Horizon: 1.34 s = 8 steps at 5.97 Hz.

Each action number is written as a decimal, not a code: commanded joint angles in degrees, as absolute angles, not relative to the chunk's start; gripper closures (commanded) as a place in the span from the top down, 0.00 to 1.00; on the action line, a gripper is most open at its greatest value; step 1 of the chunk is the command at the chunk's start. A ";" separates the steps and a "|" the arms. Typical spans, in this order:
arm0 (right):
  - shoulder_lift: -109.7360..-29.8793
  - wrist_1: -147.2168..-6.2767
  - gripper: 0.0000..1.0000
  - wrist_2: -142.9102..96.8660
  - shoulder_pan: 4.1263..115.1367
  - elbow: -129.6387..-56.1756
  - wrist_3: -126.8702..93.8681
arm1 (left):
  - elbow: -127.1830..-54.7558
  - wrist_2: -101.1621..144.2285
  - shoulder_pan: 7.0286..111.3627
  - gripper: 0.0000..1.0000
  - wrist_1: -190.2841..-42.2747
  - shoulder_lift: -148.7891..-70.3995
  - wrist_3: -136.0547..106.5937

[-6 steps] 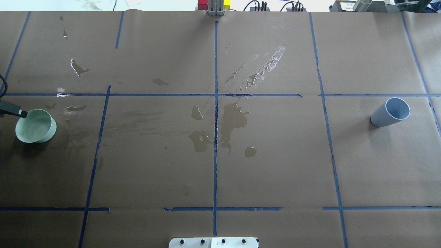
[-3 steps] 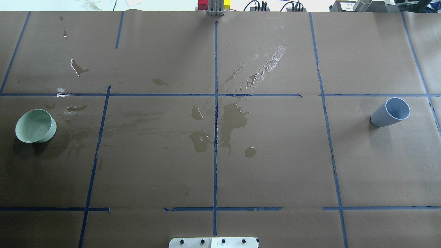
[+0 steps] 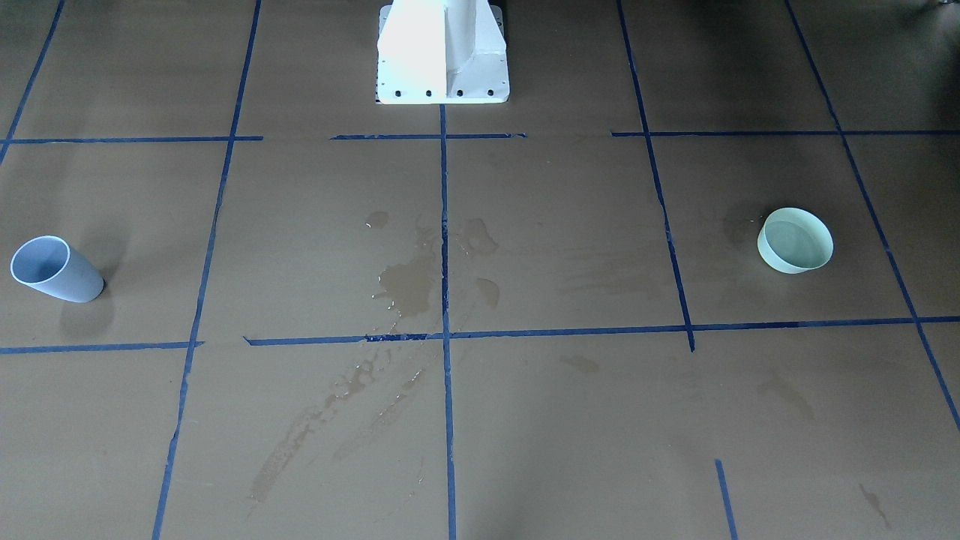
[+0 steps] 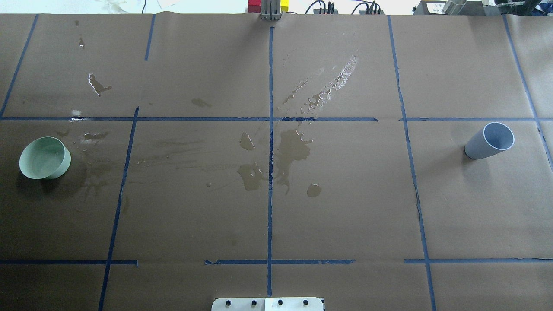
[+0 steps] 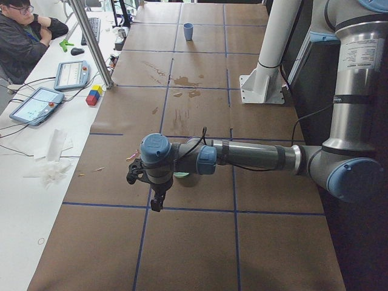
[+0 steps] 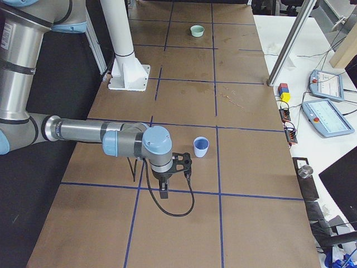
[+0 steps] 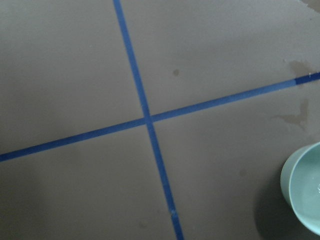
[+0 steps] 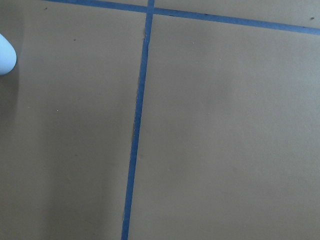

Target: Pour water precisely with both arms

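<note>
A long counter (image 4: 345, 216) is covered with brown paper (image 4: 194, 216) marked into squares by blue tape lines (image 4: 270, 216). A white pedestal (image 3: 442, 52) stands at the robot's edge of it, on the centre line.

The left arm (image 5: 254, 156) reaches out low and level over its end of the counter. The right arm (image 6: 83, 131) does the same at the other end. Neither shows in the overhead or front view.

The left pincer (image 5: 156, 203) points down over a tape line, just beside the bowl. The right pincer (image 6: 164, 192) hangs near the cup, apart from it. Only the side views show them, so I cannot tell whether either pincer is apart or together. Nothing can be seen held in either.

A pale green bowl (image 4: 44, 158) sits upright on the robot's left, and the left wrist half hides it in the left side view. A light blue cup (image 4: 489, 141) stands upright far off on the robot's right.

The water (image 7: 315, 192) lies shallow in the bowl, with a faint shimmer on its surface. I cannot tell if the cup holds any.

Dark wet stains (image 4: 293, 149) spread around the middle crossing of the tape, and smaller ones lie near the bowl.
</note>
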<state>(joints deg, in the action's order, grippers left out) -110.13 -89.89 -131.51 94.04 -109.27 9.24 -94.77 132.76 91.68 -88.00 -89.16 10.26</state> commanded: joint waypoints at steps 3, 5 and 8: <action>-110.13 -89.91 1.00 -131.57 93.96 -108.38 9.40 | -95.54 131.20 92.20 1.00 -88.14 -83.77 9.58; -110.13 -89.82 1.00 -132.01 93.69 -107.67 9.32 | -96.68 130.52 92.20 1.00 -88.15 -83.76 9.93; -110.04 -89.82 1.00 -132.54 93.43 -107.67 9.23 | -97.74 130.96 92.02 1.00 -87.63 -82.36 9.93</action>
<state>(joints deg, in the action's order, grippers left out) -110.06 -89.82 -132.27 93.51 -107.68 9.35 -97.87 130.82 92.04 -87.67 -82.76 9.99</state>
